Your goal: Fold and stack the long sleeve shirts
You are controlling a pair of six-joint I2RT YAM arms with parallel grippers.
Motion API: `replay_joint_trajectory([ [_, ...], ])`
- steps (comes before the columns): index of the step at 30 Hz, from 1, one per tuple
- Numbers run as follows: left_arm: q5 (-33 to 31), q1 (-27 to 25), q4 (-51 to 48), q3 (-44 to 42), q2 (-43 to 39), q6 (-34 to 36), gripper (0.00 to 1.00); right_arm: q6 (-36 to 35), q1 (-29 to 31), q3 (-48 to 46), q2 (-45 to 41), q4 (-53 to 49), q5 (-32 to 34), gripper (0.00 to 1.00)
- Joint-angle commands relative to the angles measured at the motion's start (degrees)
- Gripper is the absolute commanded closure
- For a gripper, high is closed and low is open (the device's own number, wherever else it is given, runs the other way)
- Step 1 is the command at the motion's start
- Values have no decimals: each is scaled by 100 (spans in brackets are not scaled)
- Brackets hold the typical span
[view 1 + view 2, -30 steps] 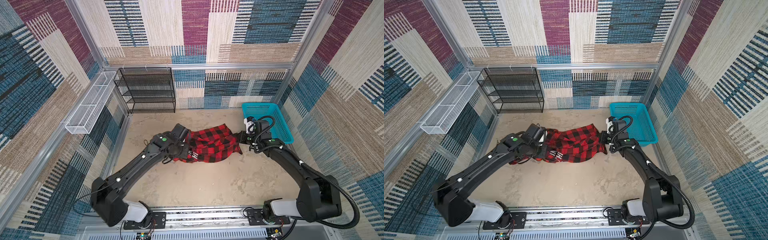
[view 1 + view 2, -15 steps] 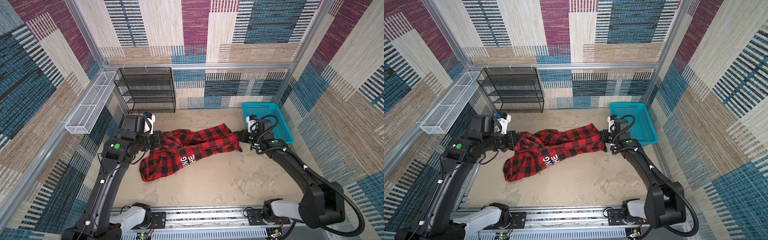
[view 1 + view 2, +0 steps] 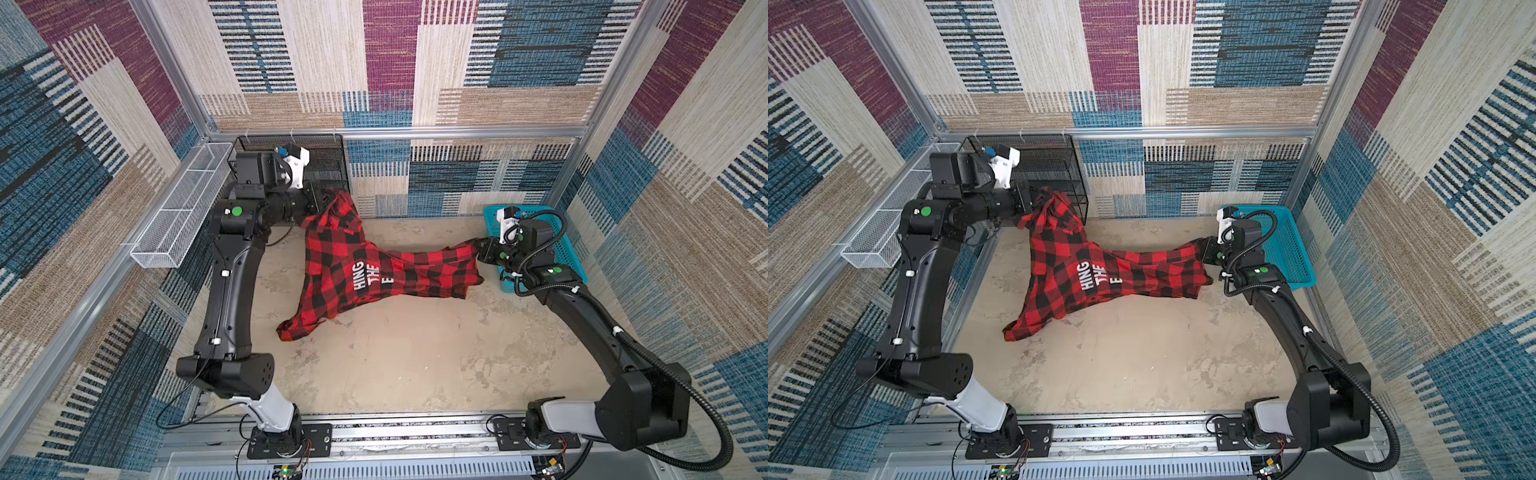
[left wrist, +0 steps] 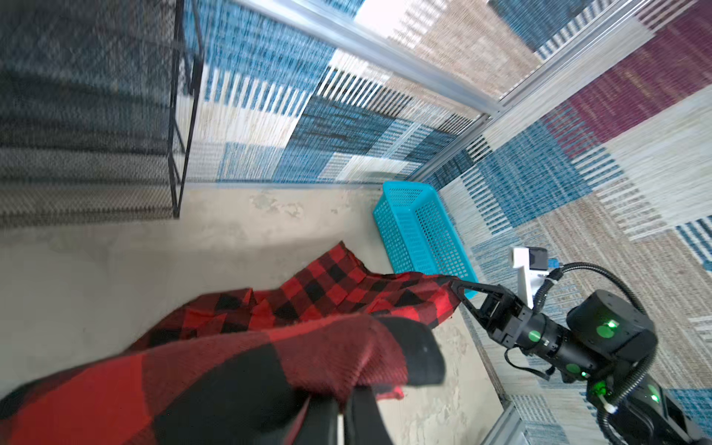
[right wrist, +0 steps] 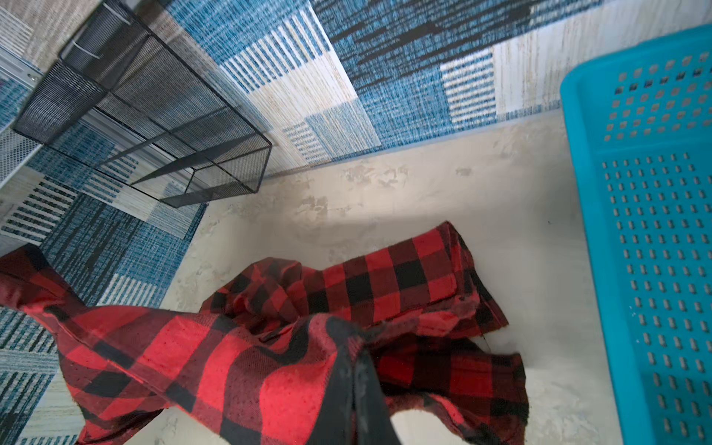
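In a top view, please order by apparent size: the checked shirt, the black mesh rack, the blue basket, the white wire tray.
1. checked shirt
2. black mesh rack, partly hidden
3. blue basket and white wire tray: they look alike, so I do not rank them.

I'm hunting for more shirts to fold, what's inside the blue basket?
The blue basket shows only bare mesh floor in the right wrist view. In both top views the right arm covers its near corner, so that part is unseen.
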Motion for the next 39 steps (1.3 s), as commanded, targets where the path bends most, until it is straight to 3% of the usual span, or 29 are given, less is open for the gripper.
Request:
replay_joint_trajectory([
  [1, 512, 92, -701, 1869, 916, 108, 100, 64, -3, 495, 225, 342, 87, 100],
  [3, 787, 216, -675, 2593, 1441, -197, 100, 32, -5, 854, 386, 352, 135, 100],
  [5, 984, 336, -114, 2232, 1380, -555, 100, -40, -4, 1215, 533, 359, 160, 100],
  [10, 1036, 388, -37, 1974, 1147, -591, 100, -209, -3, 1629, 521, 480, 87, 100],
  [15, 899, 386, -36, 290, -65, -392, 100, -279, -3, 1102, -33, 240, -80, 100],
  [19, 714, 359, 183, -2075, -1665, -321, 100, -189, -3, -226, -898, -22, -222, 100],
  [24, -386, 358, 265, -5040, -3805, -451, 100, 254, 28, -2133, -1932, -216, -478, 100],
  [27, -310, 359, 293, -6175, -4661, -722, 100, 484, 32, -2713, -2386, -505, -416, 100],
  [32, -131, 357, 213, -7046, -5453, -863, 100, 744, 30, -2947, -2828, -1012, -253, 99],
  [39, -159, 358, -34, -6962, -5344, -636, 100, 977, 33, -2976, -2903, -1249, -70, 93],
])
